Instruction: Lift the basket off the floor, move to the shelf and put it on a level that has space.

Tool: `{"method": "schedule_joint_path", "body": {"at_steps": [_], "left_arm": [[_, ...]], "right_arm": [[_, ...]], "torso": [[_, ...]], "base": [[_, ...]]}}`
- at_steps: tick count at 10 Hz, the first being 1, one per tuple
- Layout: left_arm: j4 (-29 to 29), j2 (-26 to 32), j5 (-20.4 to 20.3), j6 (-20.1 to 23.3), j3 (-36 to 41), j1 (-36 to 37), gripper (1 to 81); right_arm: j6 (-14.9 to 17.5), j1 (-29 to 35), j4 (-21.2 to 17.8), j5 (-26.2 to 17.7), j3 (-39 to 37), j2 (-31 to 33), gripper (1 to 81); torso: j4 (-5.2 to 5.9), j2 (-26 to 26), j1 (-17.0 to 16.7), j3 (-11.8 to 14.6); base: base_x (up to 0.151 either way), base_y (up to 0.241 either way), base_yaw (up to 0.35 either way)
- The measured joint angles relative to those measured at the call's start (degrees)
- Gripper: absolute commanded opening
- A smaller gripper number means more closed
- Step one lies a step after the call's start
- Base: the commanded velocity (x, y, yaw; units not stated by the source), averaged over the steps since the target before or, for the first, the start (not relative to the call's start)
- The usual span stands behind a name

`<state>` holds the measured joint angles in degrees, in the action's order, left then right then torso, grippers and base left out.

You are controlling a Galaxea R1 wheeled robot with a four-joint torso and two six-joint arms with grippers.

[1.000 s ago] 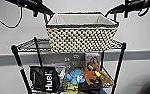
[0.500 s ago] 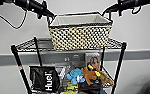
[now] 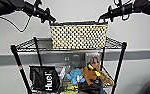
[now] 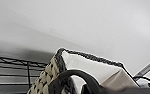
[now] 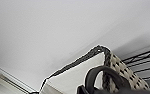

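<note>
While the basket (image 3: 79, 35) sits on the shelf's (image 3: 20, 68) top level (image 3: 114, 42), both end effectors (image 3: 51, 20) (image 3: 101, 18) meet its ends; their finger state cannot be told.

Both arms are black throughout, thick and rounded in their wider segments and narrowing to slimmer jointed sections toward the wrists. The left arm (image 3: 28, 8) carries ring-like collars and small knobby fittings near its tip, and a thin black cable (image 3: 18, 26) hangs from it in a loose loop. The right arm (image 3: 127, 9) shows similar dark rings and brackets, with a thin looped wire by its wrist.
</note>
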<state>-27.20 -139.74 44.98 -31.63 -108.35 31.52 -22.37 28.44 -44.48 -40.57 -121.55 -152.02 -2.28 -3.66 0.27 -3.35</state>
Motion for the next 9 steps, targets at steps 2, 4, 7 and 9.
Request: {"method": "schedule_joint_path", "body": {"at_steps": [2, 4, 7, 9], "left_arm": [[0.02, -2.84, 0.11, 1.45, -4.77, -0.38, 1.0], [0.13, -5.66, -0.09, 2.69, -10.36, -1.62, 1.0], [0.05, -8.8, -2.57, 4.62, -15.87, -3.52, 1.0], [0.02, -9.48, -3.28, 4.96, -18.77, -4.51, 1.0]], "right_arm": [[2.36, -0.39, 0.02, -0.88, -5.85, -3.35, 1.0], [4.4, -0.99, 0.05, -0.77, -10.06, -5.56, 1.0], [7.5, -3.85, -0.96, 1.21, -15.88, -7.52, 1.0], [9.06, -5.24, -1.82, 3.06, -19.36, -9.34, 1.0]], "torso": [[0.0, 0.02, 0.0, -0.02], [0.0, 0.02, 0.0, -0.02], [0.0, 0.0, 0.0, -0.02], [0.0, 0.0, 0.0, -0.02]], "base": [[0.0, 0.0, 0.0], [0.0, 0.0, 0.0], [0.0, 0.0, 0.0], [0.0, 0.0, 0.0]]}}
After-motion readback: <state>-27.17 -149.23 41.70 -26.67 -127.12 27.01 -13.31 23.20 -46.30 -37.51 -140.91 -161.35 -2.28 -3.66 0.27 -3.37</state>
